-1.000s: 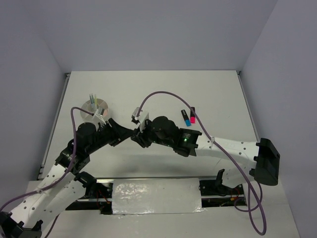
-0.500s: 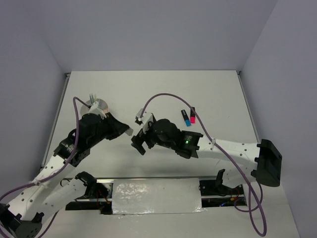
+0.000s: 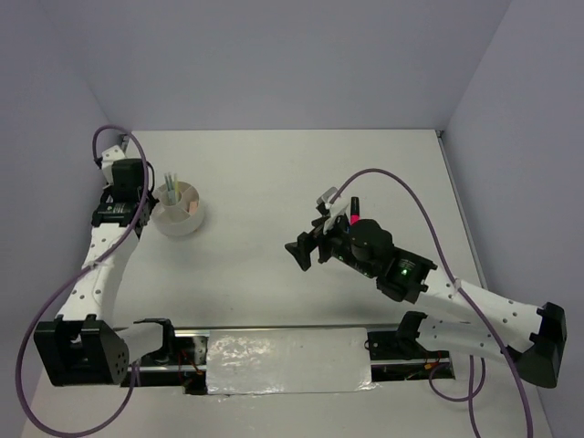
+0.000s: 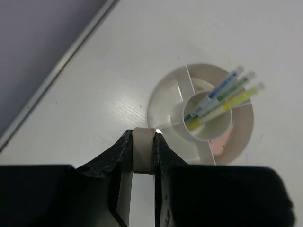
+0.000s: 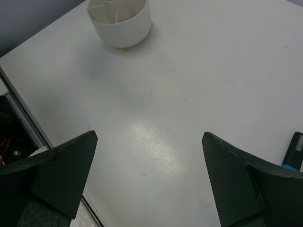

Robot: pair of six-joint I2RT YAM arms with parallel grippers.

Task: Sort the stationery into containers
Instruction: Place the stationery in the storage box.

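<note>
- Stationery (image 4: pixel 222 97) is partly sorted: thin pens (image 4: pixel 215 100) lean together in the middle cup of the tub (image 4: pixel 161 101), and a pinkish eraser (image 4: pixel 221 144) lies in an outer compartment at the tub's lower right in the left wrist view.
- The tub sits at the upper left of the table (image 3: pixel 274 173) in the overhead view.
- The left gripper (image 4: pixel 143 142) is narrowed onto a pale eraser (image 4: pixel 143 152), pinched between its fingers, with the eraser's tip at the tub's near rim.
- Step in hand, as I judge it: delivering this eraser to the tub.
- The next move calls for carrying it past the rim over an outer compartment, probably the one with the pinkish eraser, then letting go without knocking the pens.
- The right gripper (image 5: pixel 149 136) stands wide and empty over bare table at centre right of the overhead view.
- A pink highlighter (image 3: pixel 353 213) shows just behind that arm, and a blue highlighter (image 5: pixel 294 152) peeks in at the right edge of the right wrist view.
- Both lie unsorted on the table, so the right arm must turn back toward them.
</note>
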